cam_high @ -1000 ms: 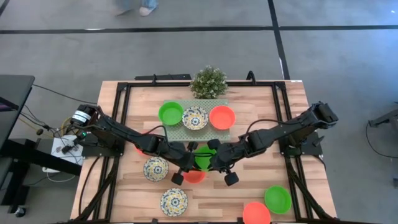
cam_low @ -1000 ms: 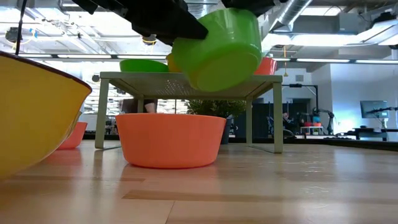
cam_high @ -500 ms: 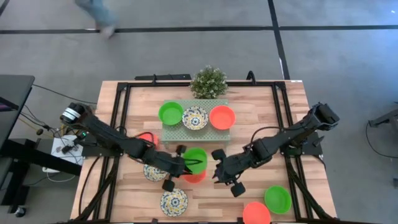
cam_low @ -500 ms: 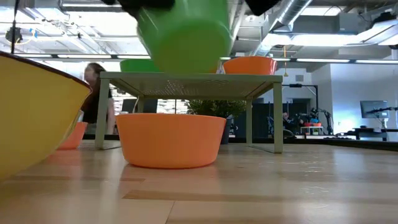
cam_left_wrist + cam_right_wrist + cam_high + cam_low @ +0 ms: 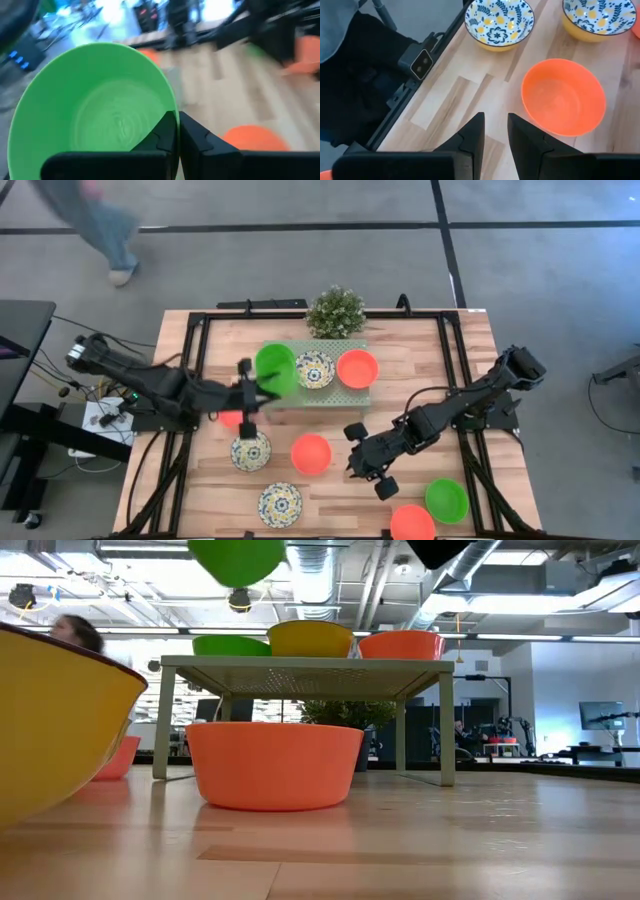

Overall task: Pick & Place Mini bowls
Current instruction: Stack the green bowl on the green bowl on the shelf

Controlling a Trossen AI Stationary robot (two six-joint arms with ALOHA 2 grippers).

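Observation:
My left gripper (image 5: pixel 247 385) is shut on a plain green mini bowl (image 5: pixel 275 370), which it holds high over the left end of the pale green platform (image 5: pixel 350 392). In the low view this bowl (image 5: pixel 237 558) hangs above another green bowl (image 5: pixel 230 644) standing on the platform. A patterned bowl (image 5: pixel 313 370) and an orange bowl (image 5: pixel 357 368) also stand there. My right gripper (image 5: pixel 367 458) is open above the table, right of a lone orange bowl (image 5: pixel 311 453). My left gripper pinches the green bowl's rim (image 5: pixel 167 97), with one finger (image 5: pixel 162 135) inside the bowl and the other outside. The fingers come from the table's left. The bowl is lifted clear, above the platform, with its hollow facing the wrist camera.
Patterned bowls (image 5: pixel 250 450) (image 5: pixel 280 503) sit near the left front. An orange bowl (image 5: pixel 232 417) lies partly under my left arm. A green bowl (image 5: pixel 447 500) and an orange one (image 5: pixel 412 523) sit at the near right. A small plant (image 5: pixel 335 311) stands behind the platform. A person walks past the far side.
My left gripper has carried the green bowl from above the lone orange bowl at the table's middle up, left and toward the far edge, to over the platform's left end. My right gripper has drawn back toward the near right.

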